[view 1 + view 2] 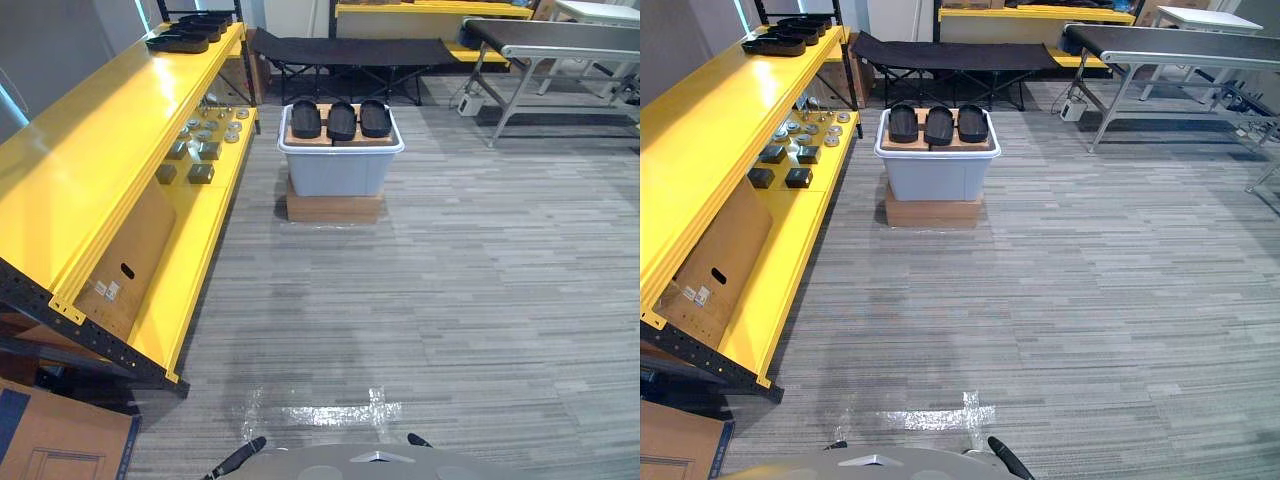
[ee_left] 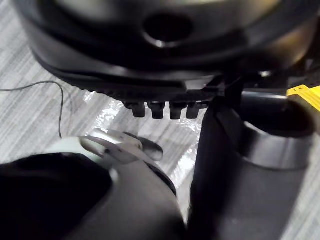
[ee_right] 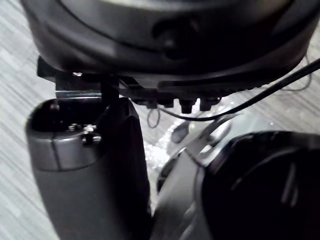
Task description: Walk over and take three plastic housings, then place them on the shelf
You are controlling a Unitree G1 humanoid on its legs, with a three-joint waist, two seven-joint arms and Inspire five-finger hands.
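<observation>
Lying well ahead of the left hand and right hand, both open and empty, three smooth black oval plastic housings top a grey plastic tub.

Floor: grey bin on wood box, 3 blk housings atop.

The left hand is seen as a dark bulk, close up. Past it a grey striped floor is shown, and a patch of glossy tape is stuck to that floor, just beyond the hand. Off to the hand's side, a corner of the yellow shelf is caught.
</observation>
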